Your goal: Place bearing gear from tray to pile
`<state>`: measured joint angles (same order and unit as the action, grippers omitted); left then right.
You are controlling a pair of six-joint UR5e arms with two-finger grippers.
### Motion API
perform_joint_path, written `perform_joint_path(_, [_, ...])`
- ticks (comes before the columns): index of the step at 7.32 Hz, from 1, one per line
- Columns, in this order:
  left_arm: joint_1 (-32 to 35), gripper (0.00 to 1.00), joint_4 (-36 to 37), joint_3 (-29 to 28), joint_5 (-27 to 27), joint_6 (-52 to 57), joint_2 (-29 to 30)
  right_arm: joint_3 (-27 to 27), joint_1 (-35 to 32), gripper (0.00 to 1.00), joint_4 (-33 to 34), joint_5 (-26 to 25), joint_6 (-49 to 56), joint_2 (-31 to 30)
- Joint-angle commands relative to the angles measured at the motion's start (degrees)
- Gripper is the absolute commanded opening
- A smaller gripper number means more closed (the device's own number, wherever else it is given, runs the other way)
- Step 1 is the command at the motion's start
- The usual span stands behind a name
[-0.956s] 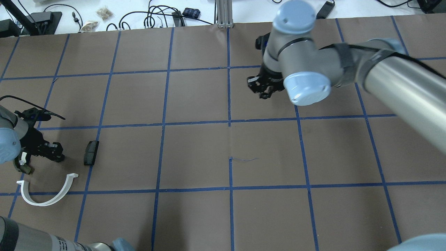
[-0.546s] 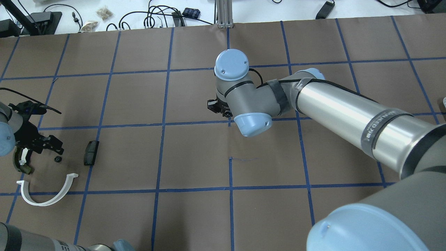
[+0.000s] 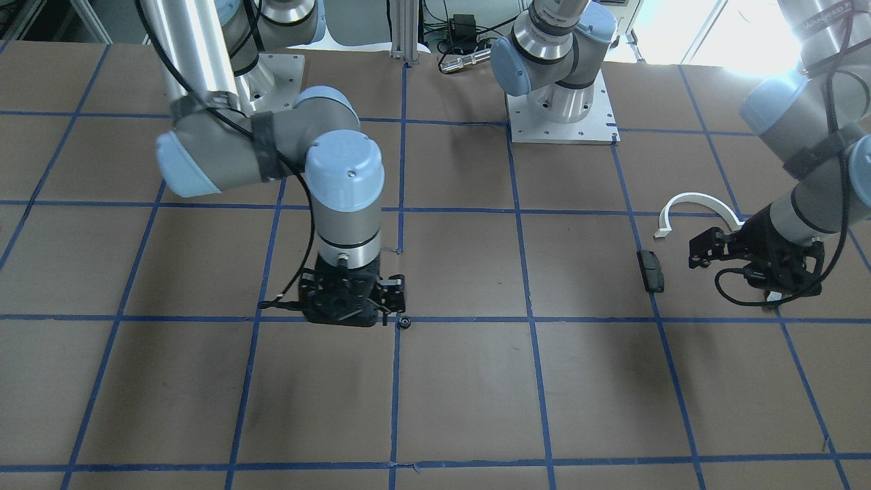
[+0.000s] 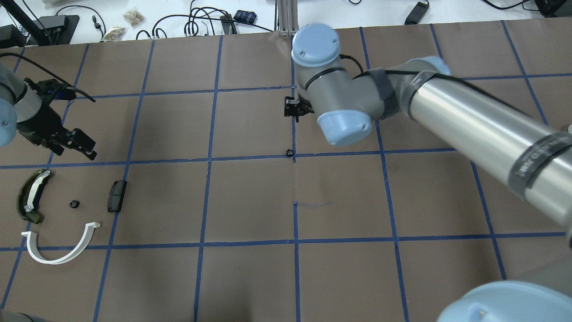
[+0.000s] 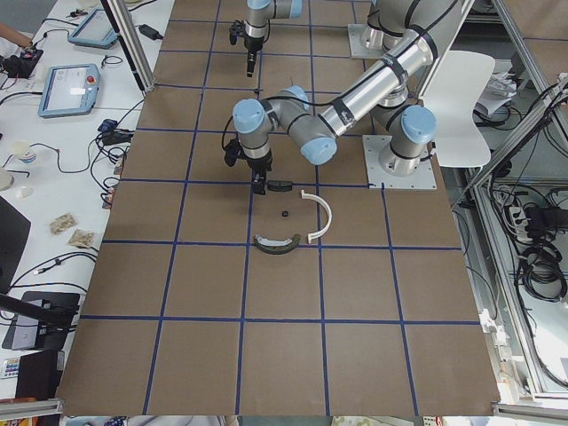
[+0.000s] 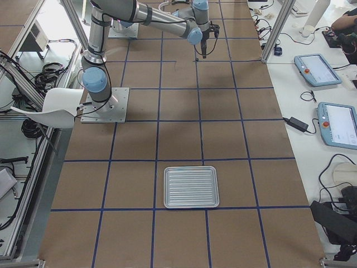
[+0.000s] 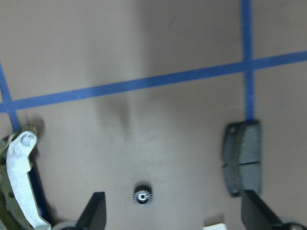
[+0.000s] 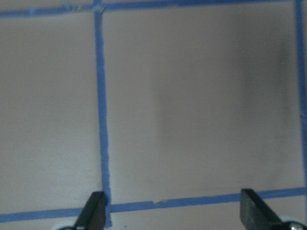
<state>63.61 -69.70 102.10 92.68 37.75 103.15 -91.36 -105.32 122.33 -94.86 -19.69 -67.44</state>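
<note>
One small black bearing gear [image 4: 74, 204] lies in the pile, between the olive curved piece with a white strip [image 4: 29, 201], the black block [image 4: 117, 196] and the white half-ring [image 4: 60, 250]. My left gripper [image 4: 82, 147] is open and empty, raised beyond the pile; its wrist view shows the gear [image 7: 142, 196] below between the spread fingers. A second small gear [image 4: 289, 153] lies on the blue tape cross at mid-table. My right gripper [image 4: 291, 107] is open and empty, just beyond that gear. In the front view it [image 3: 389, 294] hangs beside the gear [image 3: 404, 321].
The ribbed metal tray [image 6: 191, 186] sits near the table's right end and looks empty. Cables and small items lie past the far edge [image 4: 201, 22]. The right arm's long links [image 4: 469, 116] span the right half of the table.
My left gripper lifted off the pile and moved to the far side, leaving a gear there. My right arm swung to mid-table, left a gear on the tape cross and pulled back.
</note>
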Motion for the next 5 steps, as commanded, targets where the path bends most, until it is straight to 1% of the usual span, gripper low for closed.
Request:
perform_joint_path(1, [9.3,1.0,-0.2,-1.2,-4.4,-10.8,1.7,7.0,7.8,1.0,-16.9,-0.1,8.0,-8.5])
perform_joint_path(2, [15.1,1.0,1.4,-1.1,-4.9,-20.4,2.5,8.6,11.2,1.0,-22.1,0.0,13.3,-11.8])
perform_joint_path(3, [21.8,1.0,5.6,-1.1,-4.8,-29.0,3.6,8.9,14.5,1.0,-26.7,0.0,14.4,-14.4])
perform_joint_path(4, [27.4,1.0,10.5,-0.5,-5.0,-37.8,5.1,8.9,16.9,1.0,-29.9,0.0,14.6,-16.6])
perform_joint_path(5, [32.1,1.0,11.3,-0.9,-4.8,-44.8,6.4,8.9,17.9,1.0,-30.6,0.0,16.9,-19.2])
